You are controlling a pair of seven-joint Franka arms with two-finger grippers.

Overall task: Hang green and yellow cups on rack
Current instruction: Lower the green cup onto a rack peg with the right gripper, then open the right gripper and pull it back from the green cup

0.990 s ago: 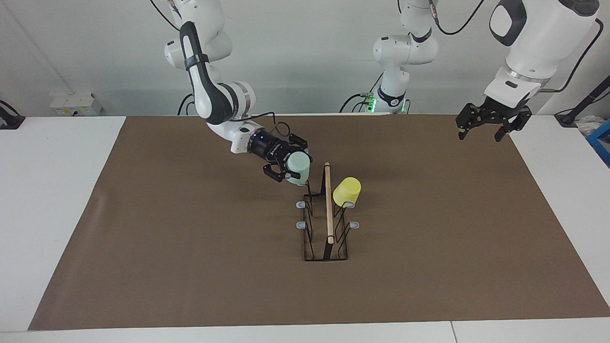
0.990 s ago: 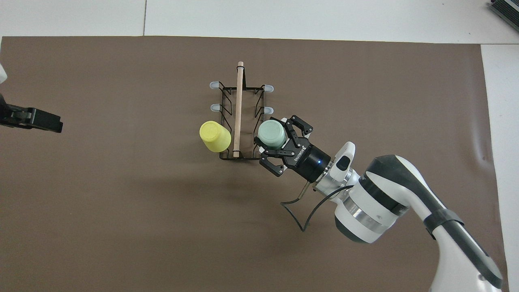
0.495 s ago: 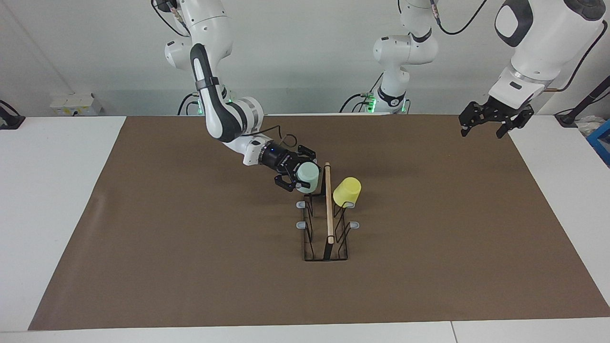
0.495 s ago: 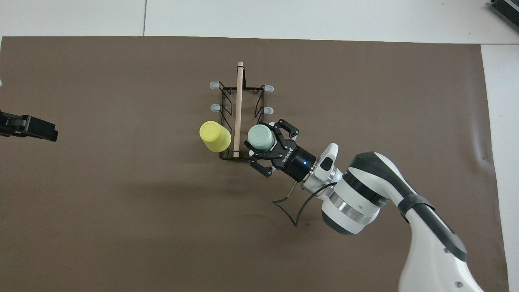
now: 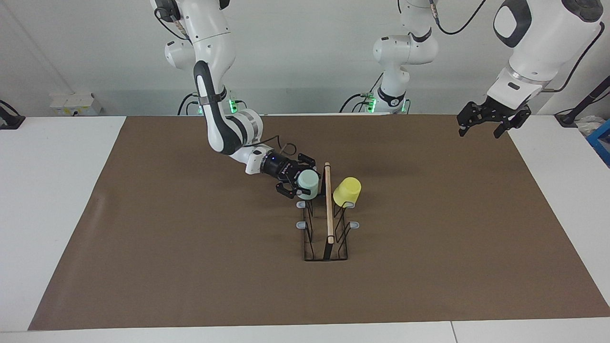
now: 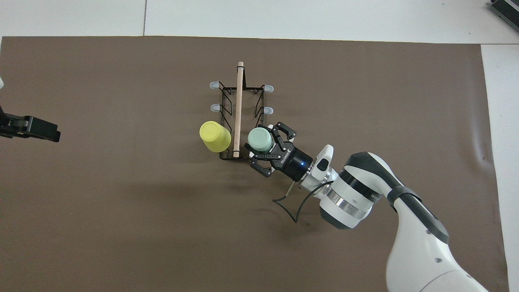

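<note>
Two arms worked over the brown mat point(image 5: 190, 267) you had spread across the white table point(image 5: 52, 200), with a pale wall point(image 5: 295, 52) rising at the robots' end and a small white box point(image 5: 75, 104) sitting at the table's edge toward the right arm's end.

You would have found the right gripper point(image 5: 296, 183) point(image 6: 271, 147) low at the rack point(image 5: 326, 238) point(image 6: 241, 121), its jaws clamped on the green cup point(image 5: 308, 183) point(image 6: 260, 139). That cup stood nearly upright in the jaws, right against the black wire on the right arm's side of the wooden rod point(image 5: 328, 205) point(image 6: 238, 109), at the prong row nearest the robots. Across the rod from those jaws, the yellow cup point(image 5: 347, 191) point(image 6: 214, 136) hung tilted on its own prong. Four grey-tipped prongs farther from the robots stood bare.

Your left gripper point(image 5: 486, 125) point(image 6: 38, 129) waited in the air over the mat's corner at the left arm's end, well apart from the rack, its jaws spread wide with nothing between them.

Compared with a second earlier, you had brought the right gripper down and in toward the rod, so the green cup sat lower and closer against the wire. The yellow cup and the rack had not shifted, and the left gripper had barely moved.
</note>
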